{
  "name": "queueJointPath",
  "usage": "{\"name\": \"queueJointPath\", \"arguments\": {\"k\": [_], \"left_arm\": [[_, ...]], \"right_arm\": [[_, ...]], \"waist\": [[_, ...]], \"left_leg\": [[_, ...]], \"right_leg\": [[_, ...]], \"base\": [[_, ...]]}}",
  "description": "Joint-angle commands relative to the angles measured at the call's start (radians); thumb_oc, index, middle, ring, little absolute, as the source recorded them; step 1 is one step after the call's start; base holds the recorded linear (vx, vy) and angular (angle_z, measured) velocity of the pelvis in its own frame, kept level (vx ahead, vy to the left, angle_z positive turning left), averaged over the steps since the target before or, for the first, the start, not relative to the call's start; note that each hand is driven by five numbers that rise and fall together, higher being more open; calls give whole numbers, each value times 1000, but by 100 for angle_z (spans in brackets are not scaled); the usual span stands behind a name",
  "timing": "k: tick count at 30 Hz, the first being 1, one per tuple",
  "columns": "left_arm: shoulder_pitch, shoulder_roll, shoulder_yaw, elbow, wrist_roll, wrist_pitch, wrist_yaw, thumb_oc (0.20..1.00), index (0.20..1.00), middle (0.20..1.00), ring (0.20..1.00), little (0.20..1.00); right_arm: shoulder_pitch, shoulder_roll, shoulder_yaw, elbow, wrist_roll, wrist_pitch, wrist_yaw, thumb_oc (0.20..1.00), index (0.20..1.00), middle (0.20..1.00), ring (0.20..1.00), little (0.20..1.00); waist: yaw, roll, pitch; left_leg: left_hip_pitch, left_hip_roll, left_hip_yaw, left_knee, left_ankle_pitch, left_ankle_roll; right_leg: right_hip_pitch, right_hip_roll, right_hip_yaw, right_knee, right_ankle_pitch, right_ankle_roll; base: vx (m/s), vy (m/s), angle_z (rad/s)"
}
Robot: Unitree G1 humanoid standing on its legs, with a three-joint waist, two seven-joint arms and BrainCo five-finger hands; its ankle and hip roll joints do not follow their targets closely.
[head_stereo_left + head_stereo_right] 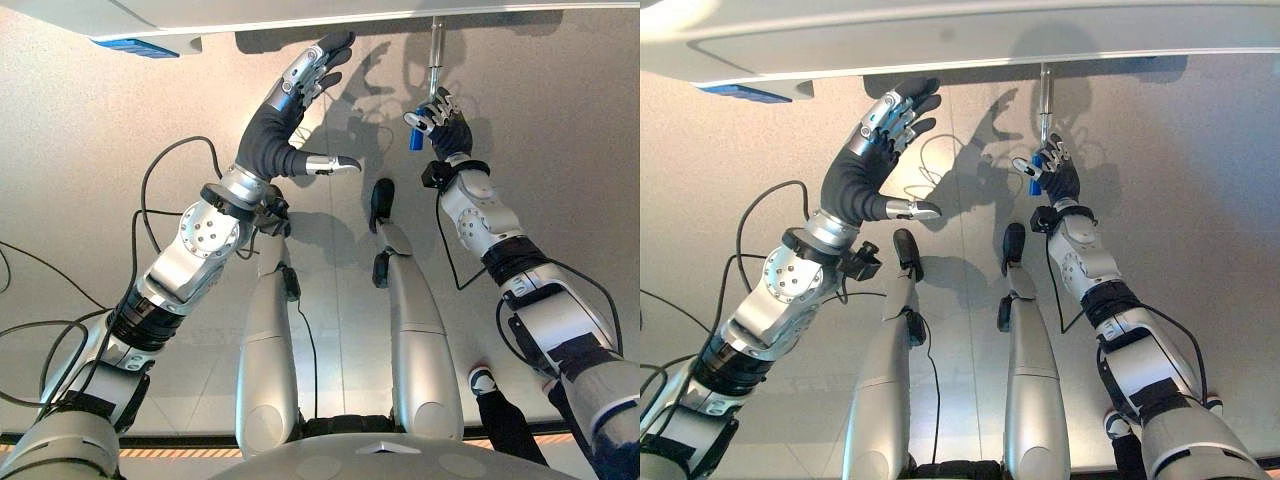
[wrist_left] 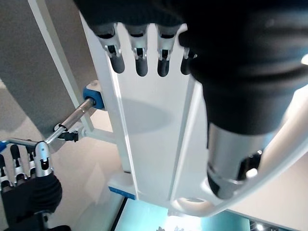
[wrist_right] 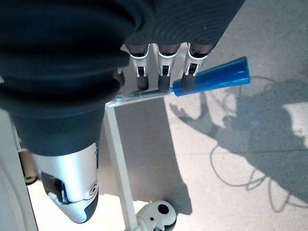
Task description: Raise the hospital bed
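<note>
The white-framed hospital bed (image 1: 300, 20) runs along the far edge of both eye views, its pale underside and rail above the grey floor (image 1: 560, 150). From its frame a thin chrome crank rod (image 1: 436, 50) drops toward the robot and ends in a tapered blue plastic crank handle (image 1: 416, 134), the part the task turns on. The right hand (image 1: 440, 122) is at that handle: in the right wrist view the fingers (image 3: 164, 77) lie across the bright rod just where it meets the blue grip (image 3: 211, 78), not curled over it, and the thumb has not closed underneath. The left hand (image 1: 290, 110) is raised beside the bed's edge, well apart from the crank, with fingers straight and spread and the thumb out to the side, holding nothing; its wrist view looks along the white frame rail (image 2: 149, 120). The crank should be stiff, rigid metal that will not flex, and the bed itself heavy, so turning will likely meet steady resistance through the gearing. The blue grip looks smooth and narrowing, so it may slide out of a loose hold; the best purchase is probably round the thick middle of the blue handle, fingers and thumb wrapped fully, not on the slim bare rod.
</note>
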Motion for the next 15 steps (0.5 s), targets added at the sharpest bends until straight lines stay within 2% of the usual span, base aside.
{"name": "queueJointPath", "arguments": {"k": [1,9,15], "left_arm": [[34,25,20,-162,-24,-61,6,1000,1000,1000,1000,1000],[25,-3,12,-177,-42,-68,2,1000,1000,1000,1000,1000],[6,-17,2,-174,-39,-67,2,1000,1000,1000,1000,1000]], "right_arm": [[-79,-18,21,95,10,-6,17,1000,1000,1000,1000,1000],[-186,-24,38,385,-25,54,39,1000,1000,1000,1000,1000],[-186,-16,23,468,-47,73,43,1000,1000,1000,1000,1000]], "waist": [[30,-47,-18],[50,-24,-18],[56,-12,-18]], "left_leg": [[-8,-12,2,63,-66,-2],[-20,-17,-1,59,-67,0],[-23,-19,-1,56,-68,3]], "right_leg": [[54,-7,-6,-140,96,94],[48,-7,-11,-138,90,95],[43,-7,-12,-138,88,95]], "base": [[0,0,0],[5,3,1],[0,0,0]]}}
